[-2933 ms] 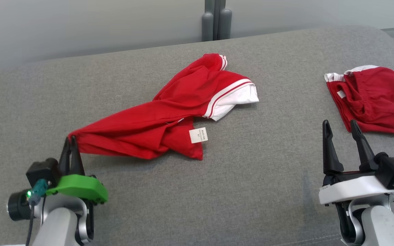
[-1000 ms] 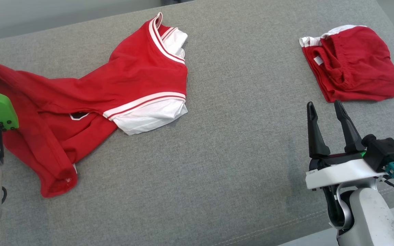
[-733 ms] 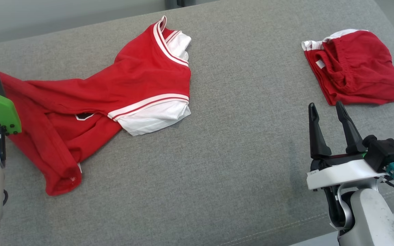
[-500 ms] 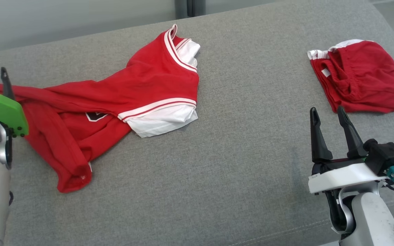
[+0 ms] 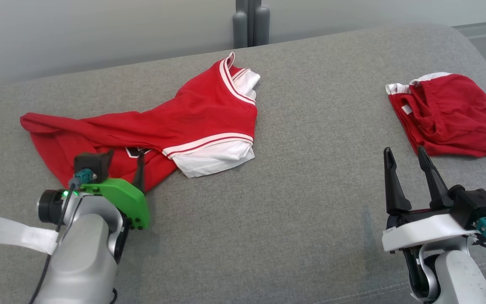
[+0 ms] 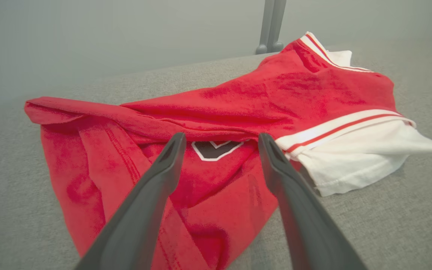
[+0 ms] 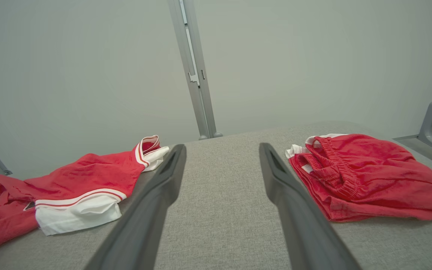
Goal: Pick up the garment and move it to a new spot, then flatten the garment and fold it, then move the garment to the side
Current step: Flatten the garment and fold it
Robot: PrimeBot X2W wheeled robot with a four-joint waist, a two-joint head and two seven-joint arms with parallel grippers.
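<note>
Left gripper (image 6: 220, 138) near garment (image 6: 294, 86) emblem (image 6: 212, 149)

Light: even, soft, fairly bright. Shadows: faint, close under shirt (image 5: 192, 122). Head view: sharp. 2 wrist views: edges bowed; near fingers (image 6: 148, 198) blurred; wall (image 6: 126, 33) hazy.

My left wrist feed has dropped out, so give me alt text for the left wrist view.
A crumpled red garment lies on the grey cushion, its white sleeve at the right. The left gripper is open in front of it, holding nothing, its tips framing a black emblem on the cloth.
</note>
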